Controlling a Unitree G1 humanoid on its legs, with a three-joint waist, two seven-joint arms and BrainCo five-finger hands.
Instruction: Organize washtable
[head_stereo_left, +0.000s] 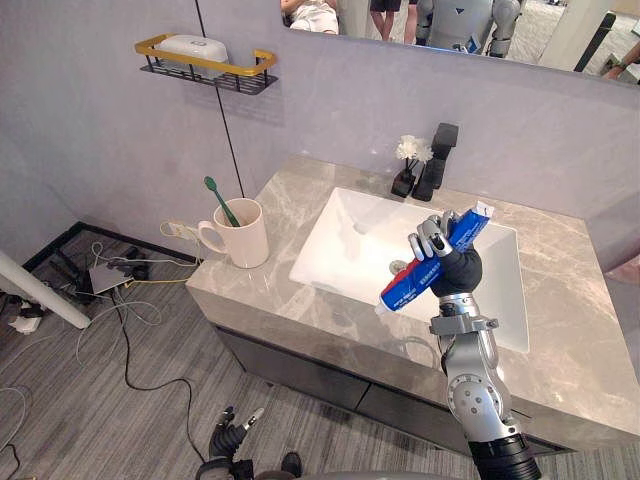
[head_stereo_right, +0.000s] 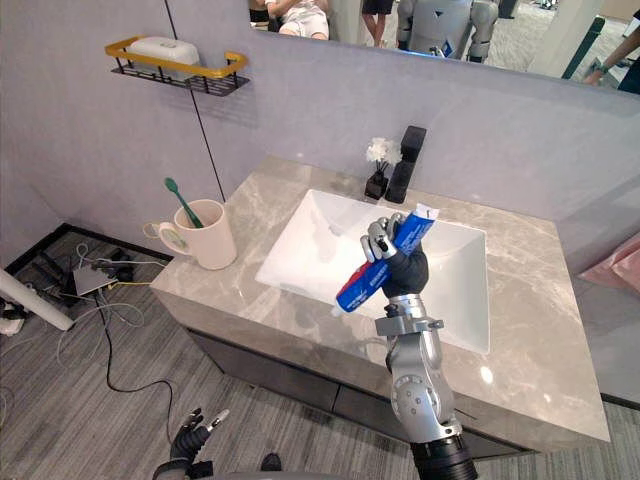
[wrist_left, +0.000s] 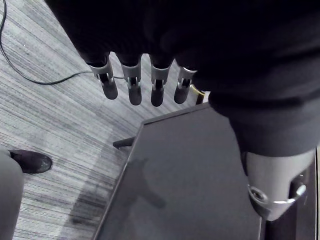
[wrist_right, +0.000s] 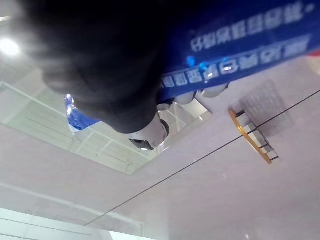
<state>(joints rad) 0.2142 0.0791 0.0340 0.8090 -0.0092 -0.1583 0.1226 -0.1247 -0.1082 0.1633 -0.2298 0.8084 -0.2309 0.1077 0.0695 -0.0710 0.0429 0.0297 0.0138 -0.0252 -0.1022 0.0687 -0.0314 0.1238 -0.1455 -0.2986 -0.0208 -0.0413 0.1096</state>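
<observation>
My right hand (head_stereo_left: 436, 250) is raised over the front of the white sink (head_stereo_left: 350, 235), fingers curled round a blue toothpaste tube (head_stereo_left: 432, 258) held slanted, its flat white end up and to the right. The same blue toothpaste tube (wrist_right: 240, 47) crosses the right wrist view. A white mug (head_stereo_left: 243, 233) with a green toothbrush (head_stereo_left: 221, 200) in it stands on the marble counter's (head_stereo_left: 560, 330) left end. My left hand (head_stereo_left: 236, 435) hangs low near the floor beside the cabinet, its fingers (wrist_left: 132, 82) straight and holding nothing.
A black faucet (head_stereo_left: 437, 160) and a small black vase of white flowers (head_stereo_left: 409, 162) stand behind the sink. A gold-railed wall shelf (head_stereo_left: 206, 62) carries a white soap dish. Cables and a power strip (head_stereo_left: 110, 275) lie on the floor at left. A person's shoe (wrist_left: 31, 161) is nearby.
</observation>
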